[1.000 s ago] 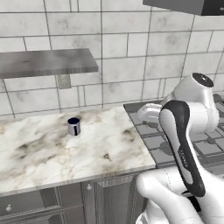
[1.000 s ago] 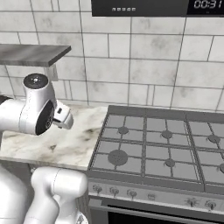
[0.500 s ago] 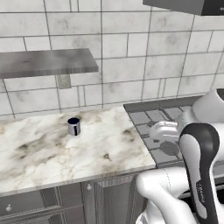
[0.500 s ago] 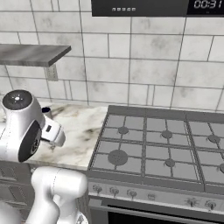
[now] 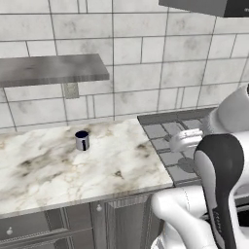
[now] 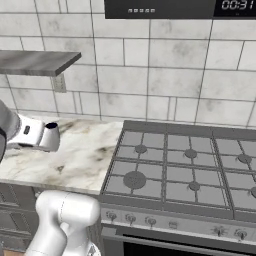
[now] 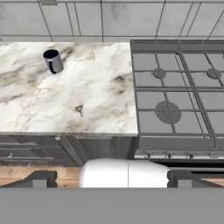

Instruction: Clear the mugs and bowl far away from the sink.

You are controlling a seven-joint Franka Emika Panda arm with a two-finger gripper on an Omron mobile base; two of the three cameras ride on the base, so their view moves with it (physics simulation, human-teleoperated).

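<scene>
right now the gripper (image 7: 111, 179) hangs out in front of the counter (image 7: 87, 100), fingers spread wide with nothing between them. one mug (image 5: 82, 140) stands upright toward the back of the counter, well left of the stove (image 6: 185, 165) and below the end of the wall shelf (image 5: 48, 70). its handle seems to point forward, though it is too small to be sure. the reach should go over the counter edge, come down from above the mug, and close across its rim, not the handle.
</scene>
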